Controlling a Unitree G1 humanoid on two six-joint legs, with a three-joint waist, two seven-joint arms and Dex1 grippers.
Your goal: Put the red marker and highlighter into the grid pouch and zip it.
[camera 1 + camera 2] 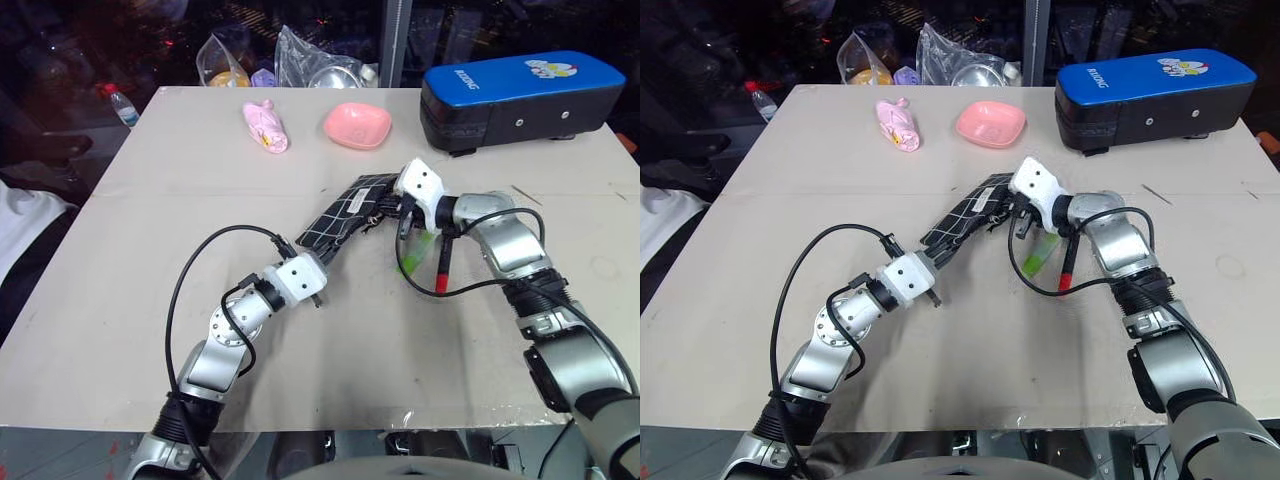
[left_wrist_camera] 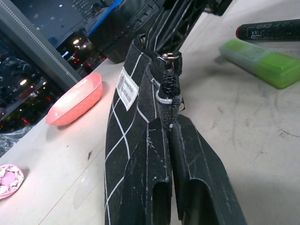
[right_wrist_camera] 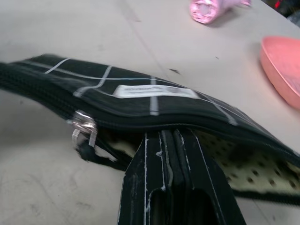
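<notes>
Both grippers are clamped on the grid pouch, which lies slantwise near the middle of the table. Left gripper has its 2 fingers pressed together on the pouch's near end, beside the zipper's end stop. Right gripper pinches the far end, its fingers closed on the upper lip of the mouth, which gapes there and shows a pale dotted lining. Zipper pull sits just beside those fingers, so the pouch is not zipped.

Highlighter and red marker lie side by side on the table, just right of the pouch, outside it.

Along the far edge: 1 pink bowl, 1 pink wrapped item, and 1 blue-and-black case at the far right corner.
</notes>
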